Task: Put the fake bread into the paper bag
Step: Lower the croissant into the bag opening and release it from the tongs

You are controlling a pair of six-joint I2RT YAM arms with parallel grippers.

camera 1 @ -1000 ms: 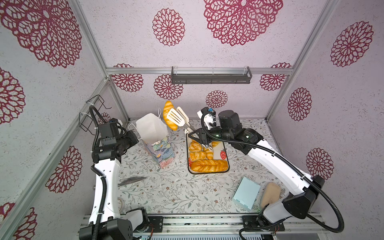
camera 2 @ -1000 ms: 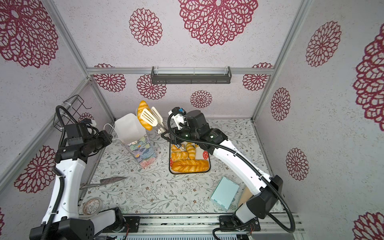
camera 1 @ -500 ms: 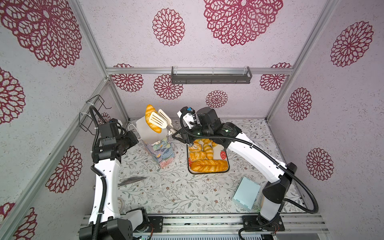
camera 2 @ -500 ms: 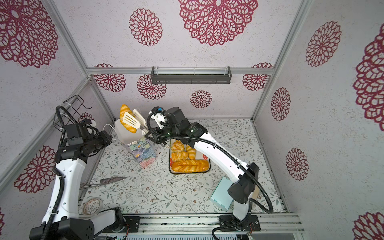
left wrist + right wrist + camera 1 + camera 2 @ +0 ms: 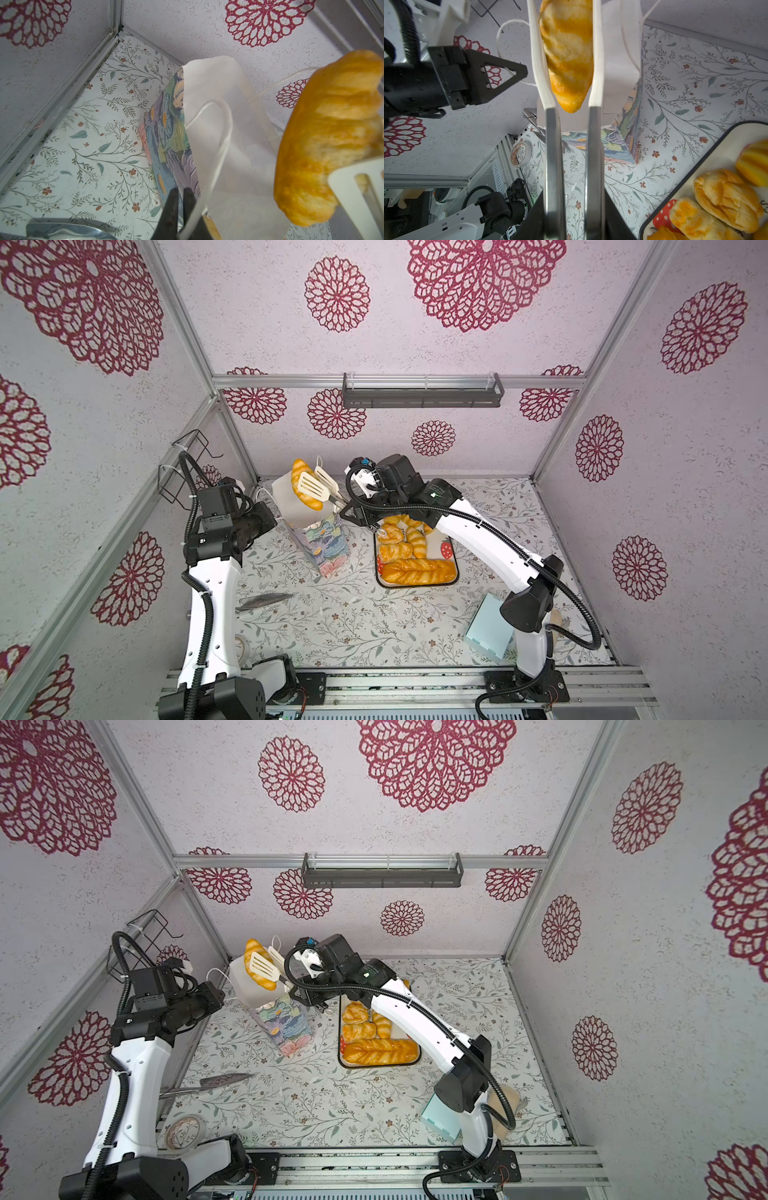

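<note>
Nearest me the rest of the fake bread (image 5: 417, 570) lies on the tray (image 5: 415, 586); beyond it my left gripper (image 5: 181, 195) pinches the paper bag (image 5: 322, 543) by its cord handle (image 5: 224, 133); farthest, my right gripper (image 5: 356, 517) squeezes tongs (image 5: 313, 487) clamped on a croissant (image 5: 566, 52) over the bag's open mouth.
</note>
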